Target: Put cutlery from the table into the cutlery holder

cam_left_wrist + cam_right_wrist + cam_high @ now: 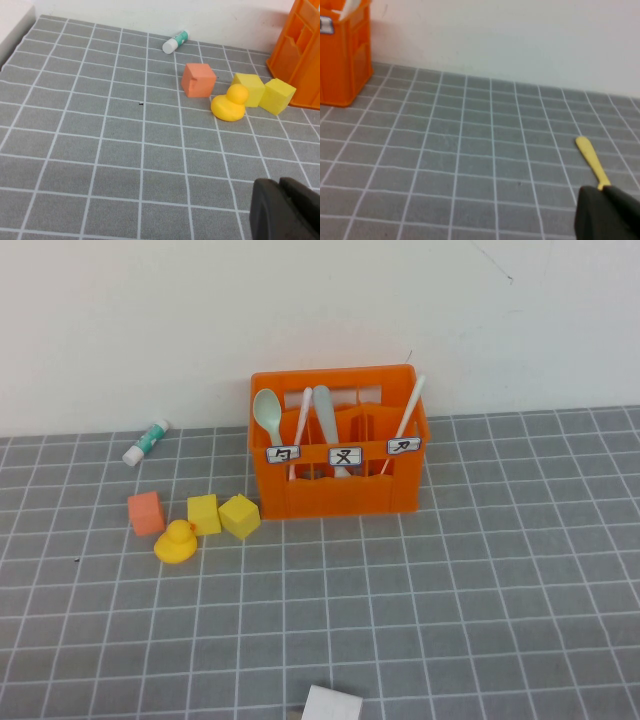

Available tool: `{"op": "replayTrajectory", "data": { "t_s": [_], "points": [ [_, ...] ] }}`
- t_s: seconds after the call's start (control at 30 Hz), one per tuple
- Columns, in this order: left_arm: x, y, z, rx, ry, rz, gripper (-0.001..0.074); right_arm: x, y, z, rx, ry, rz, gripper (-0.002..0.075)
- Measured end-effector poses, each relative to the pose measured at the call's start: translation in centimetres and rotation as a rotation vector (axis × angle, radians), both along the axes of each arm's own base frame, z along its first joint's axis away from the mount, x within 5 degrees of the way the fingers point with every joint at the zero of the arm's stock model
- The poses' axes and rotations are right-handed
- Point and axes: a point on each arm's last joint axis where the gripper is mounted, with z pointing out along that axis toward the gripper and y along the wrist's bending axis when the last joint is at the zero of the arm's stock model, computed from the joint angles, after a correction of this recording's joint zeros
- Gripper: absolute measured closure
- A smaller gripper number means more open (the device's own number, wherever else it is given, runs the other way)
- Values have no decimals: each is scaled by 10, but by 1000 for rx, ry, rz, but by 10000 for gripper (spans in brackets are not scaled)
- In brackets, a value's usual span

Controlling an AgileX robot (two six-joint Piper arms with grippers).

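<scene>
Four utensils stand in the orange holder [338, 478] at the back of the table [480, 580], near the wall: a mint spoon [267, 412] at its left end, a pink handle [300, 430] and a grey one [323, 412] toward the middle, and a white knife [407, 420] leaning at its right end. Three white labels [345, 456] sit across the holder's front.

Left of the holder lie an orange cube [146, 512], a yellow duck [177, 542] and two yellow blocks [222, 515]; the nearer block is just beside the holder's front left corner. A white-green tube [146, 442] lies farther back by the wall.

Neither gripper shows in the high view. The left gripper [285, 207] appears in its wrist view, jaws closed on nothing, well apart from the holder, with the duck and blocks between them. The right gripper [607, 212] appears in its wrist view, closed, with a slim yellow piece [591, 155] sticking out from its tip over the table, possibly held, though the contact is hidden. The holder [342, 50] is far off across bare tiles from it.

A white block [332, 705] sits at the near edge of the high view.
</scene>
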Motion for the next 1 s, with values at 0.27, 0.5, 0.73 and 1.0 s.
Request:
{"op": "replayTrajectory", "data": {
  "t_s": [0.27, 0.5, 0.73, 1.0],
  "points": [
    [0, 0, 0, 0, 0, 0, 736, -2, -3, -6, 44, 61, -45, 729],
    [0, 0, 0, 0, 0, 0, 736, -2, -3, -6, 49, 66, -48, 729],
    [0, 0, 0, 0, 0, 0, 736, -2, -3, -6, 49, 66, -48, 729],
    [0, 0, 0, -3, 0, 1, 736, -2, -3, -6, 48, 68, -48, 729]
  ]
}}
